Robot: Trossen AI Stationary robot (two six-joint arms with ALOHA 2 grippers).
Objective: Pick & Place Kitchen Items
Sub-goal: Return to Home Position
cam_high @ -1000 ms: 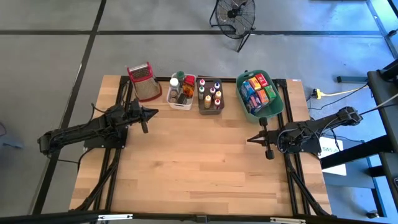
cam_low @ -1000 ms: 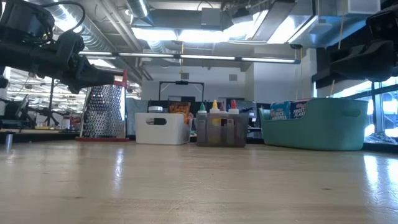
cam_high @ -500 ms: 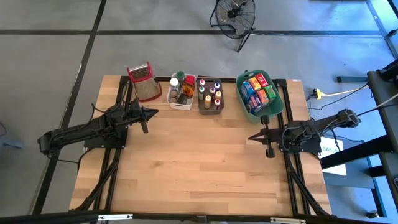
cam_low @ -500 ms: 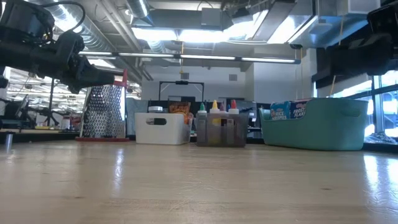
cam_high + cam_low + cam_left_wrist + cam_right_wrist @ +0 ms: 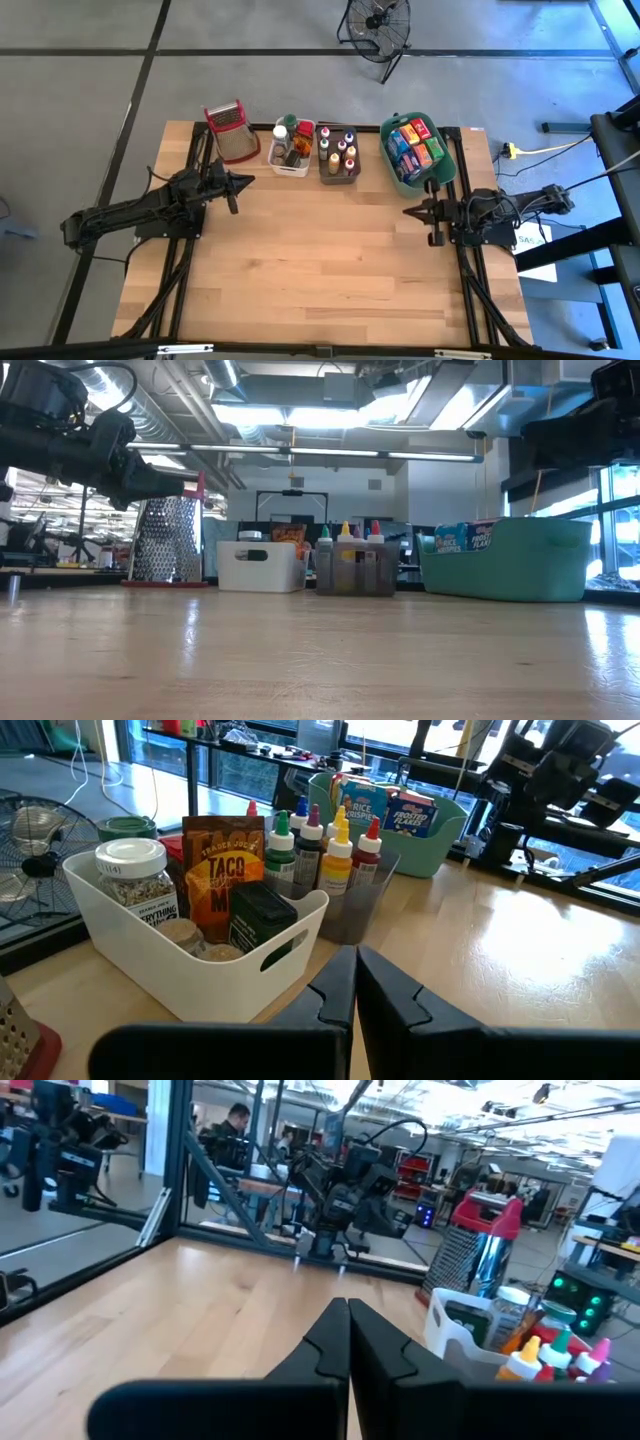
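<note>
Over the left side of the worktop (image 5: 320, 270), near the grater (image 5: 232, 135): left hand (image 5: 250, 180), closed tight, empty. At the right edge, just in front of the green bin (image 5: 432, 178): right hand (image 5: 407, 212), also closed on nothing. Along the far edge, in a row: jars (image 5: 290, 135) in the white bin (image 5: 290, 172), bottles (image 5: 337, 150) in the grey bin (image 5: 338, 181), boxes (image 5: 415, 145) in the green bin.

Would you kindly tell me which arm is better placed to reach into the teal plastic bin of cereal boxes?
Probably right: the right gripper, shut, hovers just before the teal plastic bin; the left gripper is farther off, by the white plastic bin.
</note>
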